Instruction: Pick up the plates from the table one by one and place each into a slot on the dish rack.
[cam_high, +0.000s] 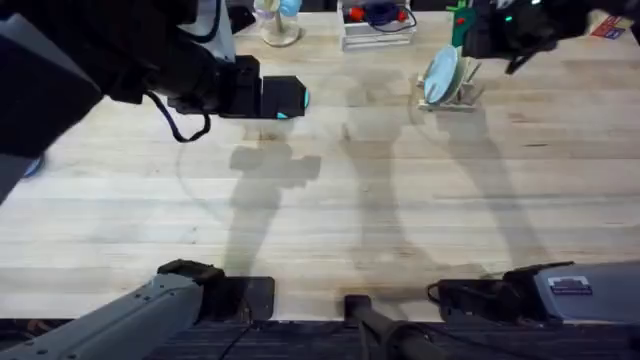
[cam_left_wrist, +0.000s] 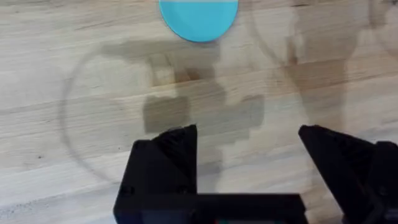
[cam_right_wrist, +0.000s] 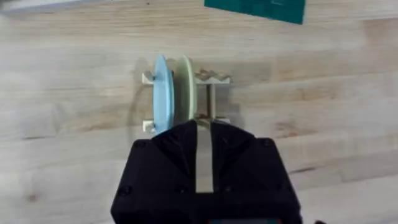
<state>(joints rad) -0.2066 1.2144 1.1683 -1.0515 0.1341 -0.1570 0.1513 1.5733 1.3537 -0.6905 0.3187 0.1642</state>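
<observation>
Left gripper (cam_left_wrist: 245, 140) hung over the bare table (cam_left_wrist: 74, 74), fingers (cam_left_wrist: 177, 146) spread wide, gripping nothing; the blue plate (cam_left_wrist: 199, 17) lay flat well beyond their tips. Right gripper (cam_right_wrist: 204, 134) sat just above the dish rack (cam_right_wrist: 214, 78), fingers slightly open, empty. Beyond its tips a pale blue plate (cam_right_wrist: 163, 93) and a cream plate (cam_right_wrist: 186, 90) stood upright side by side in the rack.

A sky-blue plate (cam_left_wrist: 199, 18) lies on the pale, grained wooden table (cam_left_wrist: 74, 74), while a whitish-blue plate (cam_right_wrist: 163, 93) and a cream-yellow plate (cam_right_wrist: 186, 90) stand in the light-wood rack (cam_right_wrist: 214, 78).
</observation>
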